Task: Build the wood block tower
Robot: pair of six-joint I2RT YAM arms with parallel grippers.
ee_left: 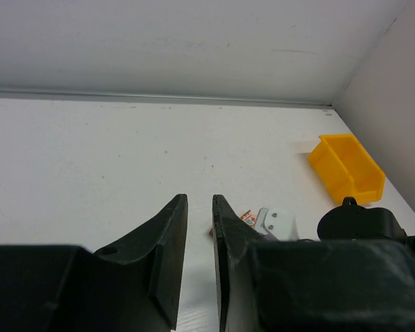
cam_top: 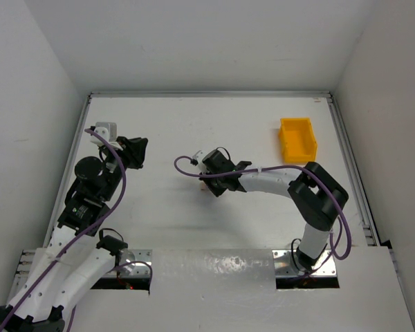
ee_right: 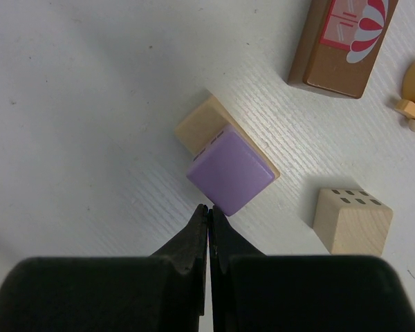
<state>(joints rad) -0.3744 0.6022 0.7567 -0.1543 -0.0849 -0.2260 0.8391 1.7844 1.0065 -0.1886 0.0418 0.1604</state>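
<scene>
**A:** What do the 2 arms look like?

**B:** Both are bolted to the silver base plate (cam_top: 214,266). The left arm (cam_top: 76,273) has white shells nearest the plate and black joint housings farther from it. The right arm (cam_top: 318,200) is the same, with white tubes and chunky black joints.

**A:** Cables?

**B:** A purple cable (cam_top: 123,183) runs along each arm, from the plate outward.

**A:** And the fingers?

**B:** Matte black wedges tapering to thin tips on the left gripper (ee_left: 199,200) and the right gripper (ee_right: 207,211).

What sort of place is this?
Probably a laboratory robot cell: white walls enclose a table, the left arm and right arm stand at its near edge, wooden blocks and a yellow bin lie on it.
</scene>
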